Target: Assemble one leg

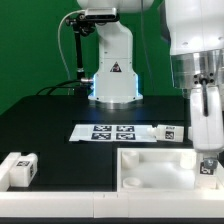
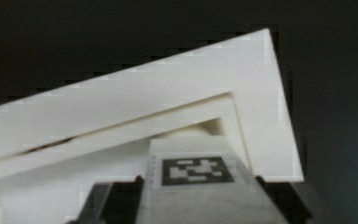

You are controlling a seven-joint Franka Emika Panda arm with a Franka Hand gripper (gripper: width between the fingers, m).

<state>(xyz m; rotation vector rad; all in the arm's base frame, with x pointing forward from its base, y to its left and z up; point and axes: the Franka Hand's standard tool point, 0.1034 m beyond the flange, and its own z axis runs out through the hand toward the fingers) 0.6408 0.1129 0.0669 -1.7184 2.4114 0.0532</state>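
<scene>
My gripper (image 1: 206, 156) hangs at the exterior view's right, over the far right part of the large white tray-like panel (image 1: 150, 165). It is shut on a white leg (image 1: 207, 168), whose tag shows just below the fingers. In the wrist view the leg (image 2: 197, 180) sits between the two dark fingers (image 2: 114, 203), tag facing the camera. The gripper (image 2: 197, 208) holds it right over a corner of the panel (image 2: 158, 100). I cannot tell whether the leg touches the panel.
A second leg (image 1: 20, 168) lies at the exterior view's front left. A third leg (image 1: 172, 133) lies by the right end of the marker board (image 1: 112, 132). The robot base (image 1: 112, 75) stands at the back centre of the black table.
</scene>
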